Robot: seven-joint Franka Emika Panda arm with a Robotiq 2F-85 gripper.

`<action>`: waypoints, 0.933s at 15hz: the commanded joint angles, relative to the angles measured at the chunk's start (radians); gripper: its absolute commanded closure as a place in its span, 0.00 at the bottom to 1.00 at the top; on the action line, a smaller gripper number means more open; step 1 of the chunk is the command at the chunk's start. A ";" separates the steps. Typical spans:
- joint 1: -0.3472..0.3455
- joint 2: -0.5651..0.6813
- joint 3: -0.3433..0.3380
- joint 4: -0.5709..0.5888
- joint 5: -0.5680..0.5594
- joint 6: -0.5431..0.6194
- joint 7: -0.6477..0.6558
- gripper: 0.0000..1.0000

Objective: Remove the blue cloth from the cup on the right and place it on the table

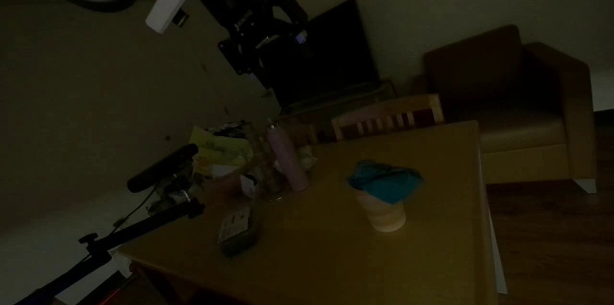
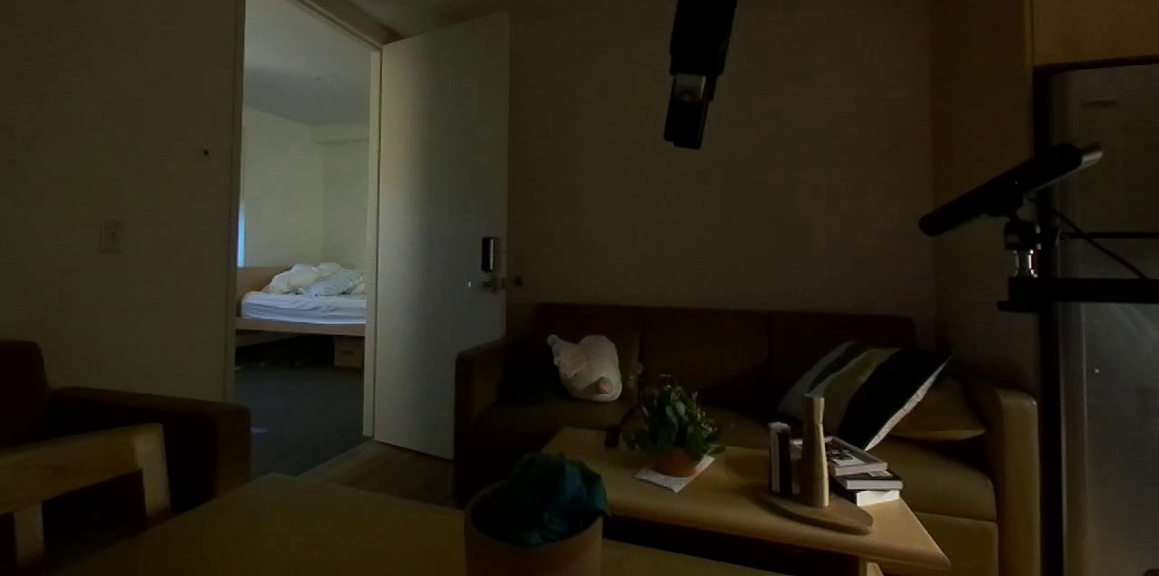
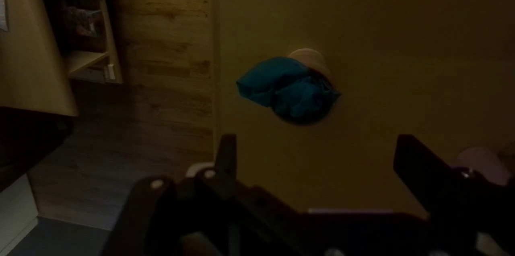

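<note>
A blue cloth (image 1: 388,182) is stuffed in the mouth of a light wooden-looking cup (image 1: 383,216) and hangs over its rim. The cup stands upright on the table (image 1: 312,252). In an exterior view the cloth (image 2: 548,499) bulges above the cup (image 2: 484,544). In the wrist view the cloth (image 3: 289,89) covers most of the cup (image 3: 307,56), ahead of the fingertips. My gripper (image 1: 283,59) is open and empty, high above the table and apart from the cloth. It also shows in an exterior view (image 2: 685,128) and in the wrist view (image 3: 316,143).
A pink bottle (image 1: 288,156) stands beside a clear glass vessel and clutter at the table's far side. A dark plastic box (image 1: 237,233) lies nearer the front. A camera on a stand (image 1: 163,168) rises by the table edge. A chair (image 1: 391,113) stands behind.
</note>
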State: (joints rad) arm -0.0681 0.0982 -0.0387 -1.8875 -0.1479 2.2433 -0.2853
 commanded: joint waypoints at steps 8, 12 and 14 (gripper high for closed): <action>0.004 0.244 -0.001 0.219 -0.008 0.068 0.020 0.00; 0.004 0.349 -0.001 0.339 -0.009 0.026 0.020 0.00; 0.014 0.398 -0.009 0.389 -0.029 0.014 0.037 0.00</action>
State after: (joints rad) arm -0.0682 0.4146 -0.0385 -1.6124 -0.1491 2.3132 -0.2836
